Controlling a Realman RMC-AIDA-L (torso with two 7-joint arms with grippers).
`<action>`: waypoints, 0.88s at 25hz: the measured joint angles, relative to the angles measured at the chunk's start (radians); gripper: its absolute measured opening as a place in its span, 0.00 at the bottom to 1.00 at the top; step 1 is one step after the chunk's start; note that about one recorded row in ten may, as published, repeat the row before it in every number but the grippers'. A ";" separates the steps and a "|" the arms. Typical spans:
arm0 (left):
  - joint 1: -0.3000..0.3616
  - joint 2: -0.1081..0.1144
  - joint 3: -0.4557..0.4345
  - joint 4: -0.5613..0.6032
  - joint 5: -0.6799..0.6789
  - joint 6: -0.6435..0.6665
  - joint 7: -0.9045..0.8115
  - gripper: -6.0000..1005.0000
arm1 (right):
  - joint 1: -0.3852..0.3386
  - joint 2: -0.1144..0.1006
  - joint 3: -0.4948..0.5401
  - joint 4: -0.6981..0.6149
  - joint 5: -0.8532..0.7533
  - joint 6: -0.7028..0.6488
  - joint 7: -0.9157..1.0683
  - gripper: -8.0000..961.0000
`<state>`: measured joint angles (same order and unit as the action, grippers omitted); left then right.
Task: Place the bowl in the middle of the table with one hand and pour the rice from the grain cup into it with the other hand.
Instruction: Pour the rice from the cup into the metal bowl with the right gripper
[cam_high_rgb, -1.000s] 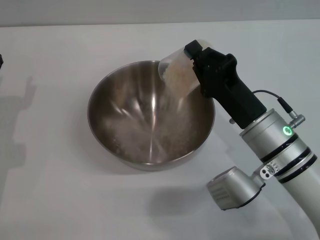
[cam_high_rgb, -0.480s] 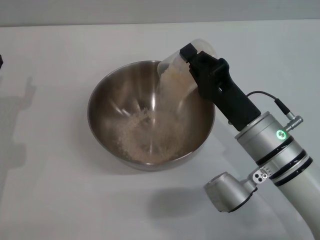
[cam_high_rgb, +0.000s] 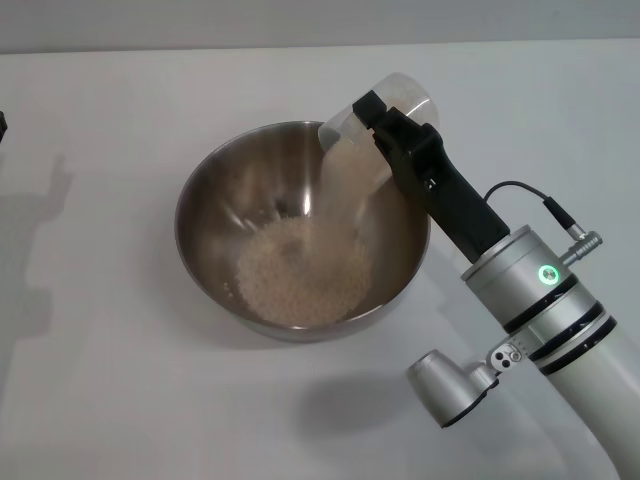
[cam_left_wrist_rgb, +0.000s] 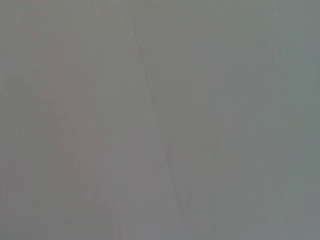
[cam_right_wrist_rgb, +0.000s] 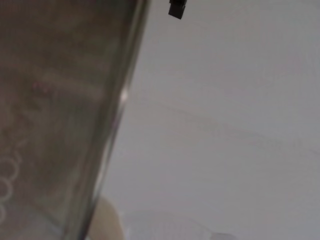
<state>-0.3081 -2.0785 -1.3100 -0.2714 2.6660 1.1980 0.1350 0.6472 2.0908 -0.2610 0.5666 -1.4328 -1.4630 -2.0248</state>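
Observation:
The steel bowl (cam_high_rgb: 215, 200) stands on the white table (cam_high_rgb: 100, 380) near its middle. A heap of off-white rice (cam_high_rgb: 300, 275) lies on its bottom. My right gripper (cam_high_rgb: 385, 110) is shut on the clear grain cup (cam_high_rgb: 350, 140) and holds it tipped over the bowl's far right rim. Rice streams from the cup's mouth into the bowl. The right wrist view shows the cup's clear wall (cam_right_wrist_rgb: 55, 125) close up. Of my left gripper only a black sliver (cam_high_rgb: 2, 122) shows at the left edge, far from the bowl.
My right arm (cam_high_rgb: 540, 300) with its green ring light reaches in from the lower right. The left arm's shadow (cam_high_rgb: 30, 230) lies on the table at the left. The left wrist view shows only a plain grey surface.
The cup has tipped further and the right arm has shifted slightly. Rice has poured out, and the heap in the bowl has grown from a few grains to a wide mound.

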 joint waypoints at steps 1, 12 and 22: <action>0.000 0.000 0.000 0.000 0.000 0.000 0.000 0.81 | 0.000 0.000 0.000 0.000 0.000 0.000 0.000 0.02; 0.000 0.000 0.006 0.001 0.000 -0.001 0.000 0.81 | 0.000 0.001 0.053 0.014 -0.062 0.039 -0.119 0.02; 0.000 0.000 0.006 0.002 -0.001 -0.002 0.000 0.81 | -0.017 0.002 0.134 0.021 -0.182 0.141 -0.207 0.02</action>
<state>-0.3084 -2.0785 -1.3039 -0.2697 2.6647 1.1964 0.1350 0.6298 2.0924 -0.1275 0.5871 -1.6150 -1.3219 -2.2320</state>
